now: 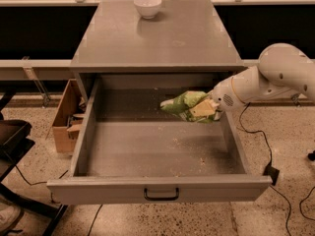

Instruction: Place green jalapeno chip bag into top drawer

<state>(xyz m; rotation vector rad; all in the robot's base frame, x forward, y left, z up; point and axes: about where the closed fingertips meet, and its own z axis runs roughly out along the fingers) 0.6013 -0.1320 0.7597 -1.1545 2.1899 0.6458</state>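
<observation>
Green jalapeno chip bag (pixel 182 103), clamped in the gripper (pixel 205 110), hangs over the top drawer (pixel 157 149) — white bowl (pixel 147 6) well behind.

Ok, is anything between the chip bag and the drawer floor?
Nothing visible. The gripper holds the crinkled light-green chip bag above the right rear of the open grey metal drawer; only crumb specks lie on its floor below.

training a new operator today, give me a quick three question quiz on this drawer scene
1. True or false: the top drawer is shut.
2. Fill in: the white bowl sits on the cabinet's ____.
3. The gripper, over the drawer's right rear, holds: A) white bowl B) green jalapeno chip bag C) nothing.
Key: 1 false; 2 top; 3 B.
</observation>
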